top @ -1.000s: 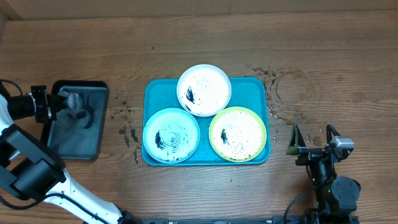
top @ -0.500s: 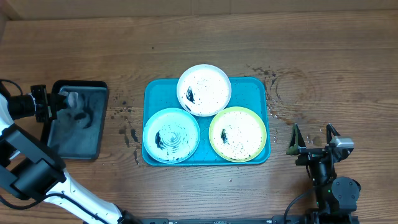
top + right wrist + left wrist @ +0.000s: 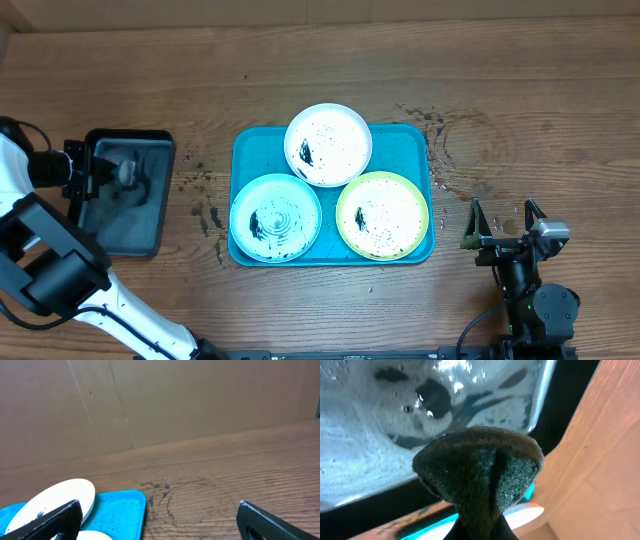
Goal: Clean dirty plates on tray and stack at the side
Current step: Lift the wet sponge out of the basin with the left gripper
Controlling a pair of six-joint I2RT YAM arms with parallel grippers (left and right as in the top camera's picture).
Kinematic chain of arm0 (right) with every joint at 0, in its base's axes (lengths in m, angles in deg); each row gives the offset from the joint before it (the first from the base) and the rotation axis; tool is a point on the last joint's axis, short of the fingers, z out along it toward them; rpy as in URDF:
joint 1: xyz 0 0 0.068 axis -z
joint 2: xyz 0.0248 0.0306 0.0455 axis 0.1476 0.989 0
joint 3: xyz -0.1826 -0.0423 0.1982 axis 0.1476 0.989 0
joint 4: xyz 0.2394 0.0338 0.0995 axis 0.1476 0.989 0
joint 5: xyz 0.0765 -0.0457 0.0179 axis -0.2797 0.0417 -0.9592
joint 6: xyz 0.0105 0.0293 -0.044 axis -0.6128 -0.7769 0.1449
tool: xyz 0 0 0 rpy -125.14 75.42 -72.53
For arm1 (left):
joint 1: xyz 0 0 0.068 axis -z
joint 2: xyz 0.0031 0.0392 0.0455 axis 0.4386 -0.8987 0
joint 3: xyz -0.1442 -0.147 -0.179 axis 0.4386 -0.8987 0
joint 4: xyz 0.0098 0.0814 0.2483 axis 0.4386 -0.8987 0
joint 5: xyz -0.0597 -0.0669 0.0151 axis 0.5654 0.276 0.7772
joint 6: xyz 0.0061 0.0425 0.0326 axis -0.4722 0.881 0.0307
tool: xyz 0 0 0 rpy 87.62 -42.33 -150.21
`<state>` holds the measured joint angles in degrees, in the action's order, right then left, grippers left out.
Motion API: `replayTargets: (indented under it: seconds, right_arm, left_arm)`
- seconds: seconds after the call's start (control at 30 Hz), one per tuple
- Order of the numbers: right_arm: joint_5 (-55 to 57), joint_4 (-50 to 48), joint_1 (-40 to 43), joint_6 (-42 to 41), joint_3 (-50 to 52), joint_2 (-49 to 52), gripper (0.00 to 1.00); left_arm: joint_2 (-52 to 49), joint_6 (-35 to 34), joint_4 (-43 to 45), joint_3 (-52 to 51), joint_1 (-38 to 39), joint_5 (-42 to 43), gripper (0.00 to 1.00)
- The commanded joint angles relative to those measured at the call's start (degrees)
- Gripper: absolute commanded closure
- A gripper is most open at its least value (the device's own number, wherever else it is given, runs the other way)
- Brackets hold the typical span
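A: Nearest, at the left wrist, we log a dark green sponge [image 3: 480,470]. It is coarse, gritty fibre, folded into a blunt wedge. The left end effector [image 3: 105,168] is pinching it at the narrow end, with the fingers mostly hidden by the fold.

B: Agreed. Behind it we see the black tray [image 3: 140,225], rectangular and glossy, with a wet, foamy film inside. The sponge is over that tray's far end. We cannot tell whether it touches the bottom.

A: The right end effector [image 3: 503,224] has its fingers spread wide with nothing between them. It is at the near right of the surface [image 3: 540,90], well apart from the plates.

B: The surface is brown wood grain. We note dark speckled stains [image 3: 437,125] beside the far right corner of the turquoise tray [image 3: 250,150].

A: That tray is smooth plastic with rounded corners and a low rim. All three plates sit on it, crowded rim to rim.

B: The light blue plate [image 3: 275,217] is near left and the yellow-green plate [image 3: 382,215] near right. The white plate [image 3: 328,145] is far, overhanging the tray's far rim. Each has a white inside with black specks and a smear.

A: Farthest, from the right wrist, we see a flat brown cardboard wall [image 3: 175,400].
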<state>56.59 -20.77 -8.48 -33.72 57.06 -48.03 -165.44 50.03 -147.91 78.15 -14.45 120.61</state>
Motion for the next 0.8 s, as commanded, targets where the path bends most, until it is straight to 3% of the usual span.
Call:
replayTargets:
  seconds: [0.0,0.17,0.43,0.77]
  right_arm:
    - [0.2,-0.4,0.1,-0.4,0.6,-0.5,0.00]
    - [0.2,-0.4,0.1,-0.4,0.6,-0.5,0.00]
    - [0.2,-0.4,0.1,-0.4,0.6,-0.5,0.00]
    - [0.2,-0.4,0.1,-0.4,0.6,-0.5,0.00]
  left_arm:
    - [1.4,6.3,-5.8,6.2,0.0,-1.1,0.96]
    - [2.0,4.8,-7.2,8.5,0.5,-4.5,0.96]
    - [0.3,2.3,1.2,-2.3,3.0,-12.7,0.96]
    - [5.0,4.9,-8.0,11.1,3.9,-15.3,0.96]
